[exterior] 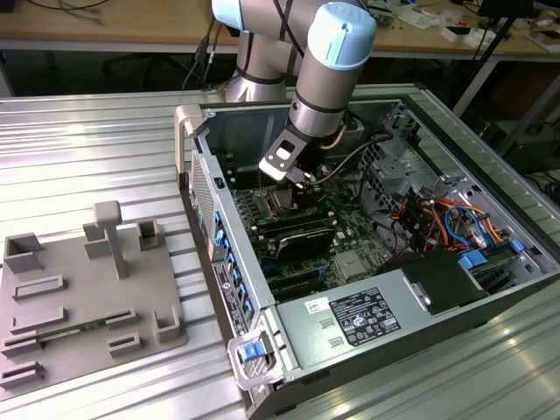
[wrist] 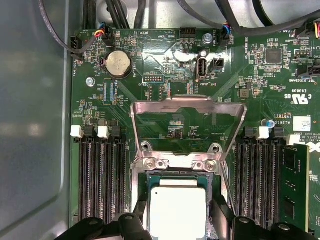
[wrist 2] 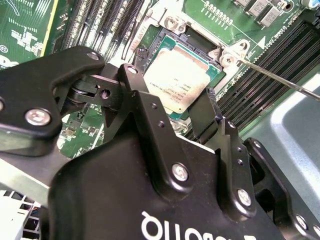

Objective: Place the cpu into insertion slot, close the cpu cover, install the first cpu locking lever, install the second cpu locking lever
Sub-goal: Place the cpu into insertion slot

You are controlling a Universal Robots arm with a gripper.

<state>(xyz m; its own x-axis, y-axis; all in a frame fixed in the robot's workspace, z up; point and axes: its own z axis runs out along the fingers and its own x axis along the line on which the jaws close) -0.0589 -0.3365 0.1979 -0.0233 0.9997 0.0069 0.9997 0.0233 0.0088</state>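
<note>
First step in hand, I judge: cpu (wrist: pixel 177 212) lies in the socket (wrist 2: pixel 196 36); gripper (wrist 2: pixel 172 97) straddles it, grasping or released I cannot tell; cpu cover (wrist: pixel 187 106) stands open; seating wants it flat, square.

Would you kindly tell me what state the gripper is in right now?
The gripper: fingers part open, astride the cpu.

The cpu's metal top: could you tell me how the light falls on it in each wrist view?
In the first wrist view the cpu is washed out to near white; in the second wrist view it is bright with a washed-out patch on its upper part.
</note>
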